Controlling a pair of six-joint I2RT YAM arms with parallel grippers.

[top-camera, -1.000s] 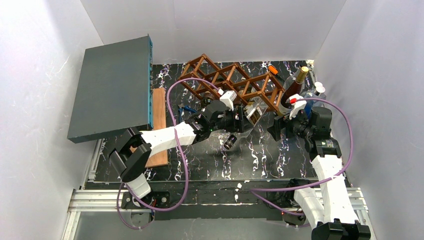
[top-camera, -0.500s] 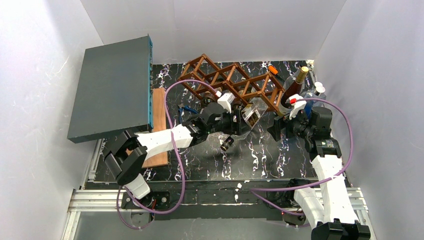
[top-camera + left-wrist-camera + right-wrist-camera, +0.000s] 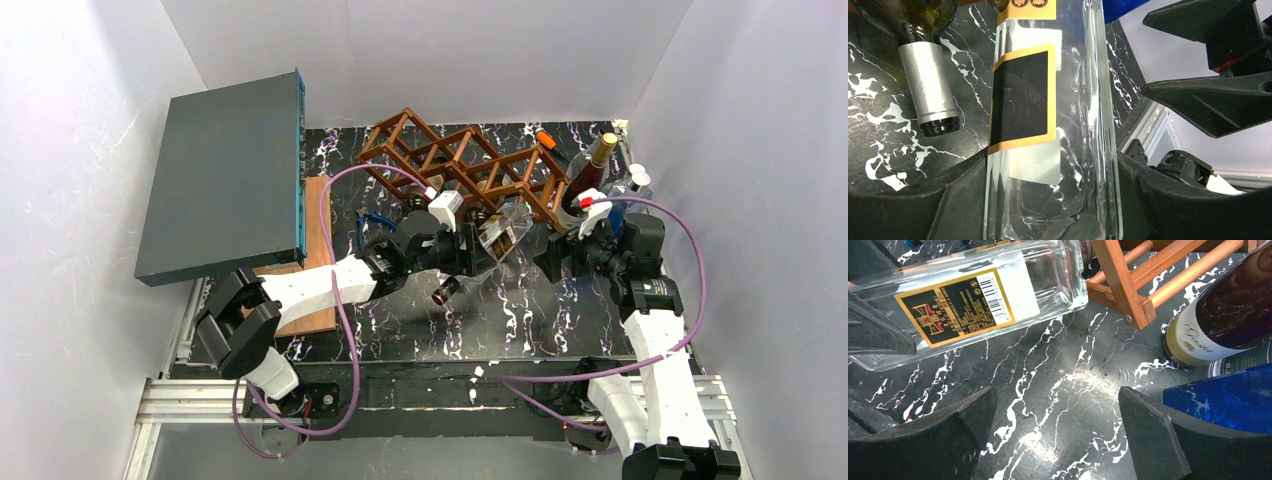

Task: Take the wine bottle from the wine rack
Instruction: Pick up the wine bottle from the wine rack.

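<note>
The wine bottle [image 3: 500,230] is clear, square glass with a black and gold label [image 3: 955,302]. My left gripper [image 3: 468,256] is shut on it, and its body fills the gap between the fingers [image 3: 1053,190]. The bottle hangs tilted above the table. Its base [image 3: 1075,282] sits just in front of the near right corner of the brown wooden wine rack [image 3: 455,160], outside the cells. My right gripper [image 3: 560,258] stands open above bare table [image 3: 1055,430], to the right of the bottle and apart from it.
A green bottle with a silver foil neck [image 3: 930,90] lies beside the held bottle. A dark bottle with a cream label [image 3: 1198,335] and a blue object [image 3: 1218,395] stand right of the rack. The grey flat box [image 3: 225,180] and a wooden board [image 3: 318,260] are at the left.
My left gripper has drawn the wine bottle a little leftward and nearer, away from the rack, and the bottle has tilted more. The right arm has not moved.
</note>
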